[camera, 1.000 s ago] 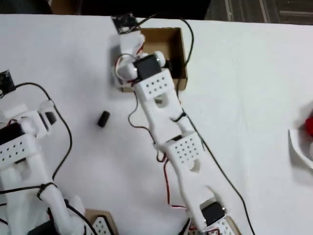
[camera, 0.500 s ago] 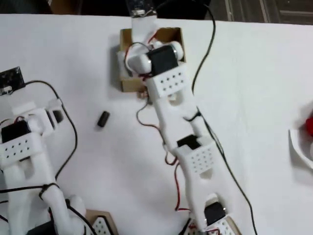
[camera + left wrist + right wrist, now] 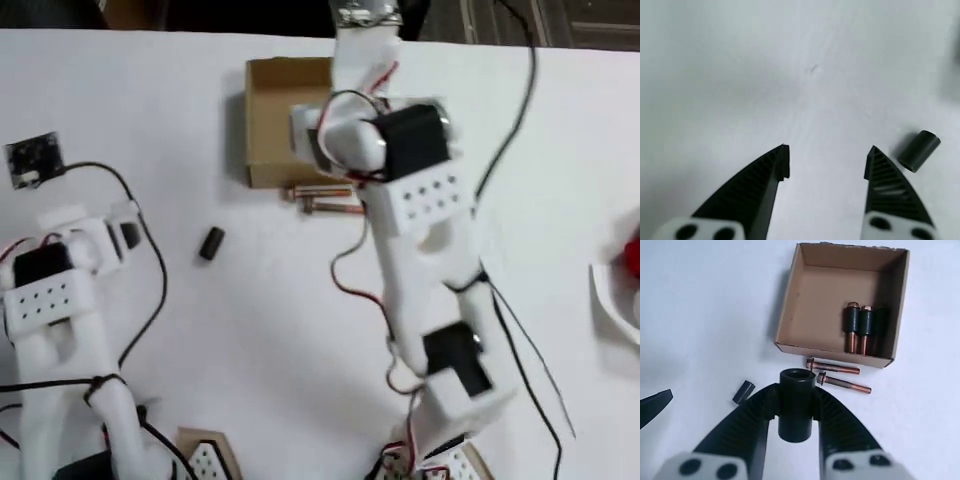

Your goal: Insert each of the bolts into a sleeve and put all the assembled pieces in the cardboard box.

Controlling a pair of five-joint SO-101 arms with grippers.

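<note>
- The right jaws are clamping a held sleeve (image 3: 796, 404) across its sides, its bore end lying open toward the wrist camera.
- The left jaws are standing wide apart and empty above the counter (image 3: 560, 150), with a loose sleeve (image 3: 919, 151) lying on its side just outside one jaw tip.
- Two bolts (image 3: 832, 367) are lying bare and nearly parallel on the counter, just beside the near wall of the cardboard box (image 3: 820, 305), which is sitting by the counter's far edge.
- The step in hand, as I am reading it, is mating a bolt with the held sleeve. Doing it well is going to mean taking a bolt near its head so the shank stays free, lining the shank up with the bore before pushing, and holding the sleeve steady without squeezing it askew (a tilted entry is likely to jam).
- The right wrist view is looking into the box, where two assembled pieces (image 3: 858, 327) are resting side by side against one wall; from above, the right arm (image 3: 420, 200) is covering that part of the box (image 3: 275, 120).
- The high view is placing the loose sleeve (image 3: 211, 243) between the left arm (image 3: 55, 300) and the box, well apart from the bolts (image 3: 320, 192).
</note>
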